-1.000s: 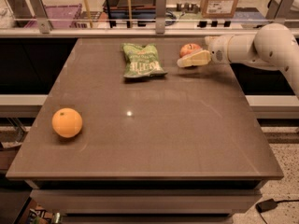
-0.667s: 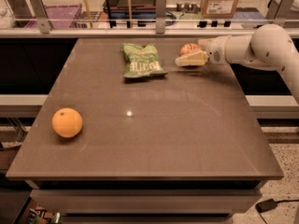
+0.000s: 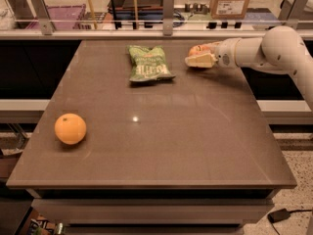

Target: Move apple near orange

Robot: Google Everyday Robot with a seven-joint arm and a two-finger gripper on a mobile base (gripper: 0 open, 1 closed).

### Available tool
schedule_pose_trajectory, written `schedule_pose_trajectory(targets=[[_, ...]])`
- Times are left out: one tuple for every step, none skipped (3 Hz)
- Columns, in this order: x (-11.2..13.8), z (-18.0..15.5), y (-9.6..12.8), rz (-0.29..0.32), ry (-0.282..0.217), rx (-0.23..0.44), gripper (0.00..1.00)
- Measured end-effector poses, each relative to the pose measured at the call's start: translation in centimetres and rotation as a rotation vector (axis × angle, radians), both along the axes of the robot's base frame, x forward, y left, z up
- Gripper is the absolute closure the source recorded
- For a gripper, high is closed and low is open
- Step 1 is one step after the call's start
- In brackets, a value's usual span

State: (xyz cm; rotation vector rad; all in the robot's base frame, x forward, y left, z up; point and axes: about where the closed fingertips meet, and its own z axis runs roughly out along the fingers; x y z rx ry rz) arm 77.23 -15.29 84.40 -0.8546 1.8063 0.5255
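Note:
The apple (image 3: 196, 48) is at the far right of the table, reddish with pale patches, and mostly hidden behind my gripper's fingers. My gripper (image 3: 199, 57) reaches in from the right on a white arm and is closing on the apple, with one cream finger (image 3: 201, 60) across its front. The orange (image 3: 70, 128) sits alone near the table's front left, far from the apple and the gripper.
A green chip bag (image 3: 147, 64) lies flat at the back middle, just left of the gripper. The brown table (image 3: 161, 131) ends at a rail with posts at the back. A cardboard box (image 3: 231, 0) stands beyond the rail.
The gripper has shifted slightly to the left, toward the chip bag, but the apple has stayed about where it was. The orange and the bag have not moved.

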Motion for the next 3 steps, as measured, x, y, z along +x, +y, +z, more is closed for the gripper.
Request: schedule_pose_trajectory(targets=[[0.04, -0.16, 0.33, 0.005, 0.002, 0.001, 0.87], [0.07, -0.29, 0.60, 0.009, 0.004, 0.002, 1.00], [-0.04, 0.64, 0.81, 0.015, 0.005, -0.007, 1.00]])
